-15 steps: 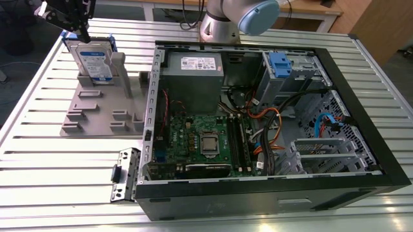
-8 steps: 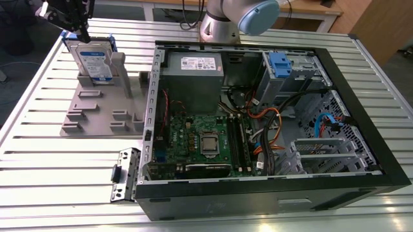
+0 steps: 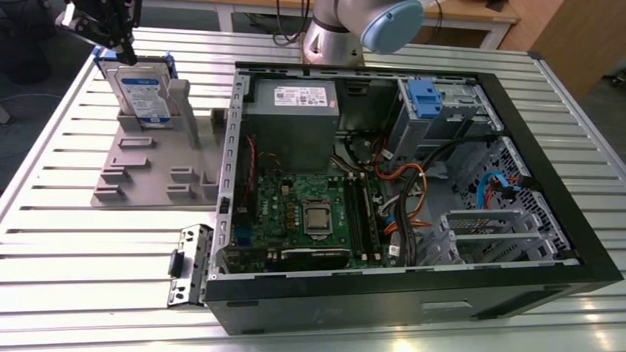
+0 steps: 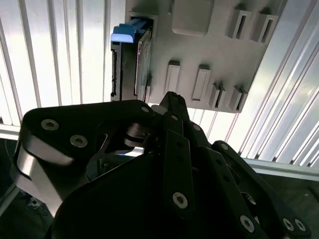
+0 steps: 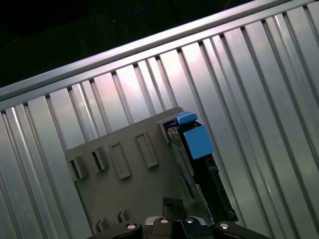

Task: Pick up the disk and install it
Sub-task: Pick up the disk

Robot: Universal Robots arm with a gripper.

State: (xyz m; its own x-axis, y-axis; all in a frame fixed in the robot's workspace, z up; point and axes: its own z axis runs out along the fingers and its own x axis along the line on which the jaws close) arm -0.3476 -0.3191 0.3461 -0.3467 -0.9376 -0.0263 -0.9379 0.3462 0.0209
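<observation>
The disk (image 3: 145, 92) stands upright on its edge in a slot at the far end of a grey holder plate (image 3: 146, 169). This plate lies on the ribbed metal bench (image 3: 88, 249), at the exterior view's left of the open computer case (image 3: 547, 220). The disk carries a blue-and-white label on its broad face, and a bright blue plastic carrier frames it. The print on the label is too small to read.

The gripper (image 3: 127, 53) hangs just over the top edge of the disk, near its blue frame. I cannot tell if it touches. In the second wrist view the fingers (image 4: 172, 102) come together to one narrow tip with nothing between them. The disk (image 4: 130, 59) is seen there edge-on in its slot, just beyond that tip. In the first wrist view the gripper (image 5: 172, 203) is close beside the disk (image 5: 197, 149), with the other slots of the holder plate (image 5: 129, 184) next to it.

Inside the case there is a grey metal box (image 3: 293, 125) with a white sticker (image 3: 304, 95). Its dark print cannot be read. A bare blue bracket (image 3: 423, 95) sits in the drive bay, and a green board (image 3: 303, 213) lies lower in the case. The base of the arm (image 3: 342, 29) stands behind the case.
</observation>
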